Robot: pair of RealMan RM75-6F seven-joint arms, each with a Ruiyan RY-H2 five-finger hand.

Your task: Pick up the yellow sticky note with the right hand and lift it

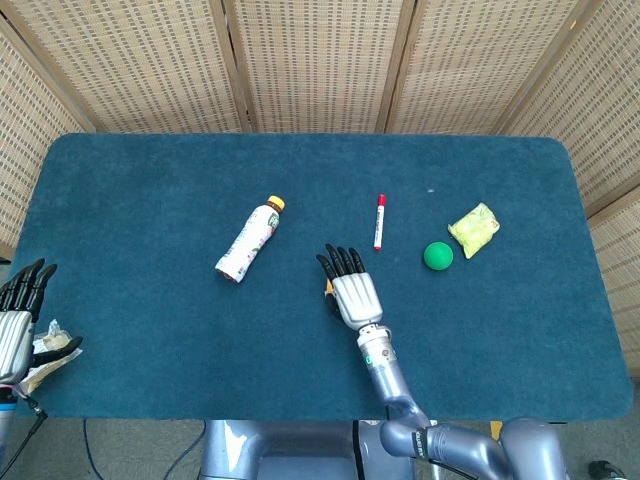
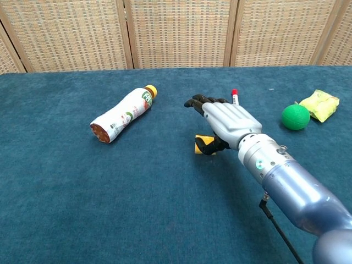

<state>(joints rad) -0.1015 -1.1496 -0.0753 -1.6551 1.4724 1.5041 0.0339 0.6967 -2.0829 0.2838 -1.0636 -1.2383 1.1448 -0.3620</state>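
The yellow sticky note [image 2: 202, 145] lies on the blue table [image 1: 150, 170] just under my right hand [image 2: 225, 122]. The thumb curls across the note, so only a short strip shows. The other fingers stretch forward above it. From the head view the right hand [image 1: 352, 290] covers nearly all of the note; a yellow sliver [image 1: 326, 289] peeks out at its left side. My left hand [image 1: 18, 320] hangs off the table's left front corner, fingers straight, holding nothing.
A bottle [image 1: 249, 239] lies on its side left of the hand. A red-capped marker [image 1: 379, 222], a green ball [image 1: 437, 256] and a yellow-green packet [image 1: 474, 229] lie to the right. Crumpled paper [image 1: 52, 350] sits beside the left hand.
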